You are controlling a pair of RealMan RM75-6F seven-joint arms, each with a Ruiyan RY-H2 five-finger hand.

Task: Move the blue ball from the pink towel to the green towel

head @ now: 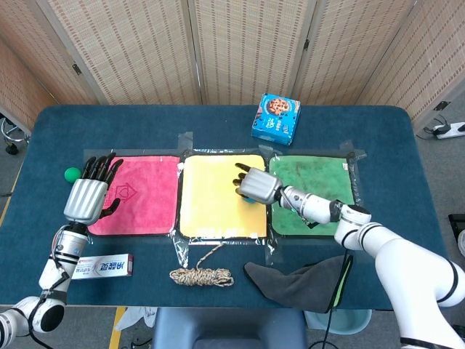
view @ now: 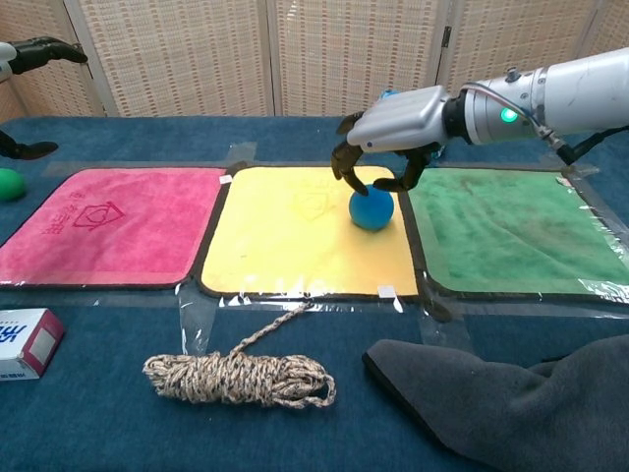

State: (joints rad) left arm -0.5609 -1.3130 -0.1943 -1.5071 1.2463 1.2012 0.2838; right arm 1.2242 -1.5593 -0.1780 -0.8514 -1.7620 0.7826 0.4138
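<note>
The blue ball [view: 371, 208] lies on the yellow towel [view: 285, 236] close to its right edge, a little short of the green towel [view: 511, 231]. My right hand [view: 393, 123] hovers just above the ball with its fingers apart and arched down, holding nothing. In the head view this right hand [head: 259, 185] covers most of the ball [head: 250, 201]. The pink towel [head: 138, 196] is bare. My left hand [head: 87, 196] stays at the pink towel's left edge, fingers spread and empty. The green towel [head: 320, 182] has nothing on it.
A small green ball [head: 71, 174] sits left of the pink towel. A blue cookie box [head: 277, 118] stands behind the towels. A rope coil [view: 241, 377], a dark grey cloth [view: 501, 403] and a toothpaste box [view: 25, 341] lie along the front.
</note>
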